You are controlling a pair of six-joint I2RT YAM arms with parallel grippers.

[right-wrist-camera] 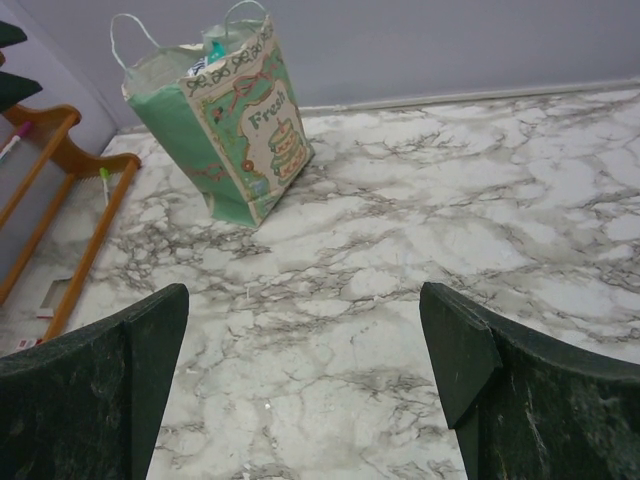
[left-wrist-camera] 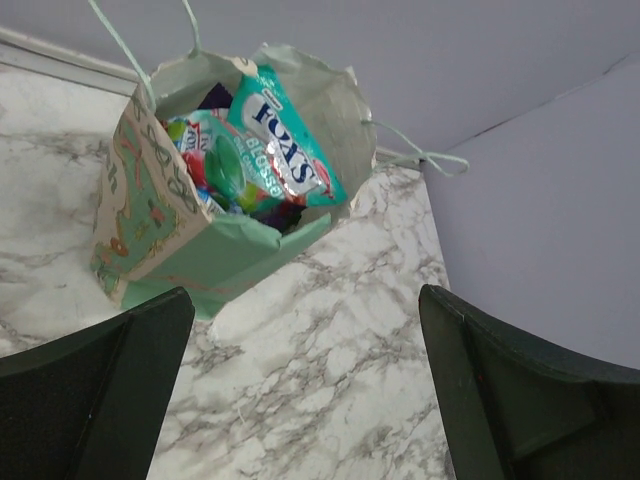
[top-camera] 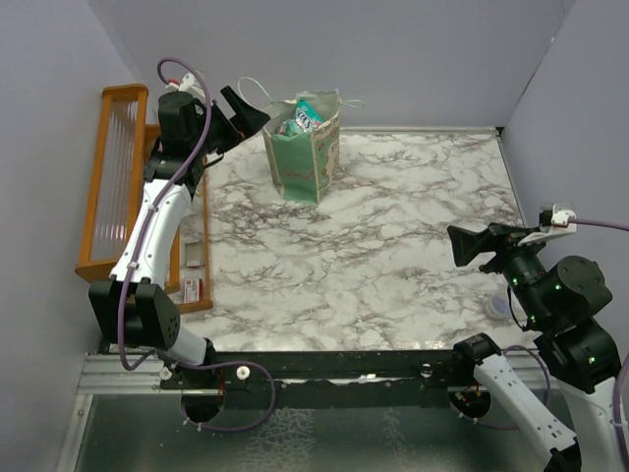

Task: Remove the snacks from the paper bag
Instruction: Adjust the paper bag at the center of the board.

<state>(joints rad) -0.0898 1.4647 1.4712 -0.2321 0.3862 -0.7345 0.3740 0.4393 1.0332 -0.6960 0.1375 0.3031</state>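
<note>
Left claw [left-wrist-camera: 305, 305] wide, paper bag [left-wrist-camera: 150, 215] w/ snacks [left-wrist-camera: 280, 150]

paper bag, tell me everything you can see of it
The paper bag stands upright on the marble table near the back wall, mouth open. It has creased mint-green paper sides, a cream front panel printed with a cake and "Fresh", a pale inside, and thin white string handles flopping outward. It is full of snacks, with a teal packet poking above the rim. The open left fingers sit close beside it, no contact visible.
</note>
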